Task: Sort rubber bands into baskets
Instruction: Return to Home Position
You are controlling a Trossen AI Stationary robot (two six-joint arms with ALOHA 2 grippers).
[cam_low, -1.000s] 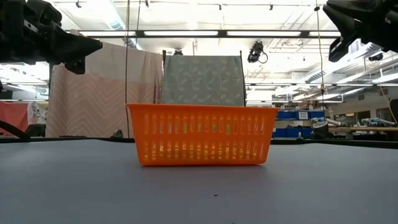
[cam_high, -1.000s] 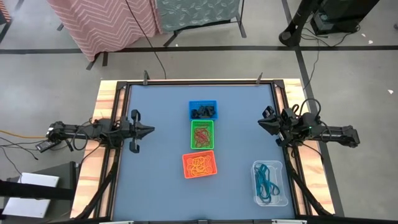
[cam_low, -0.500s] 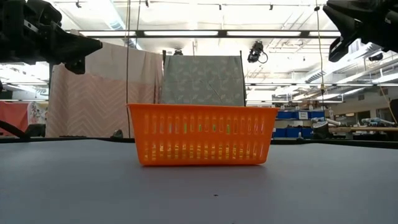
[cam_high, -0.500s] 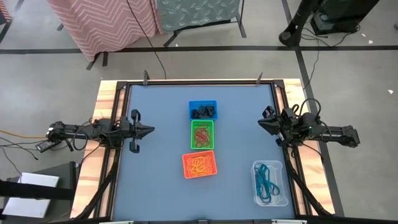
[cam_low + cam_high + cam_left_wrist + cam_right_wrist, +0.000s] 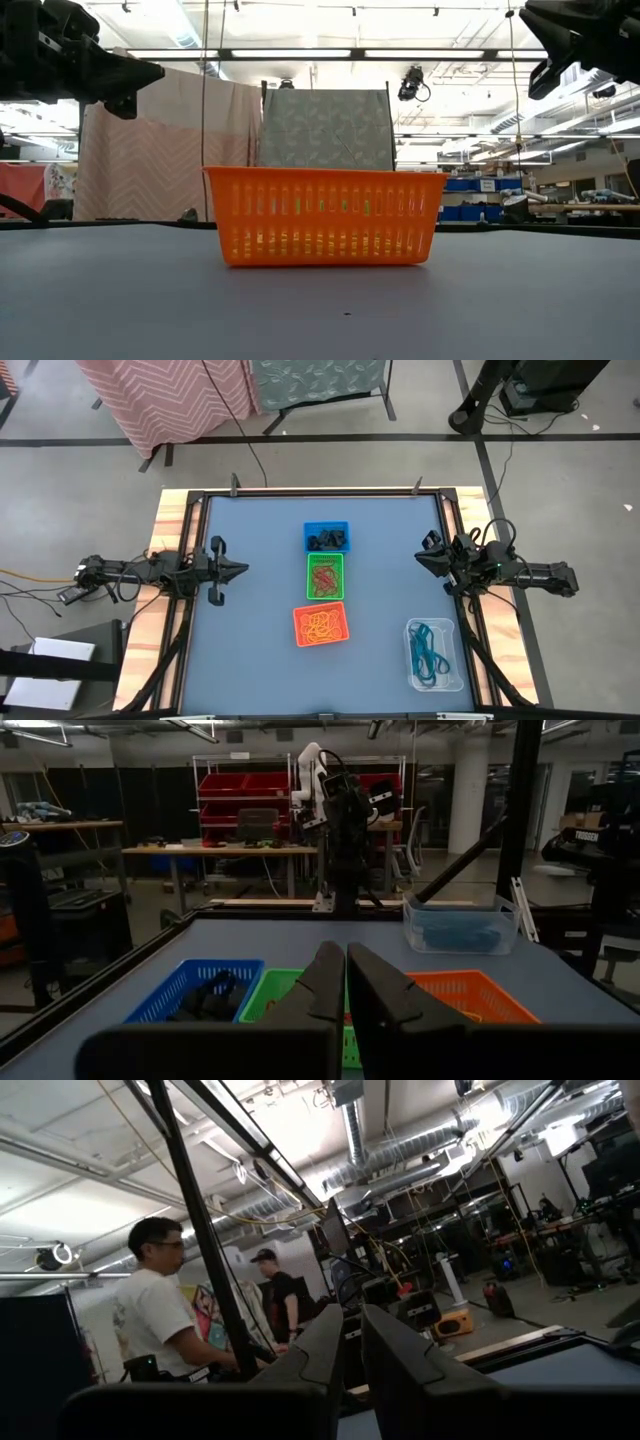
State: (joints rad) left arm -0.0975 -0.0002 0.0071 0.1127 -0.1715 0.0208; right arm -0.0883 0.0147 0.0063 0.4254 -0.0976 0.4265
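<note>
Three baskets stand in a row at the table's middle: a blue basket (image 5: 327, 537) with black rubber bands, a green basket (image 5: 325, 576) with red bands, an orange basket (image 5: 321, 624) with yellow-orange bands. A clear tub (image 5: 434, 654) at the near right holds teal-blue bands. My left gripper (image 5: 243, 570) hovers shut and empty near the table's left edge, pointing toward the baskets. My right gripper (image 5: 419, 558) hovers slightly open and empty near the right edge. Its wrist view looks above the table into the room.
The table has a raised black frame (image 5: 320, 493) round the blue-grey mat. Bare mat lies between each gripper and the baskets. In the right wrist view two people (image 5: 165, 1315) stand in the room beyond the table.
</note>
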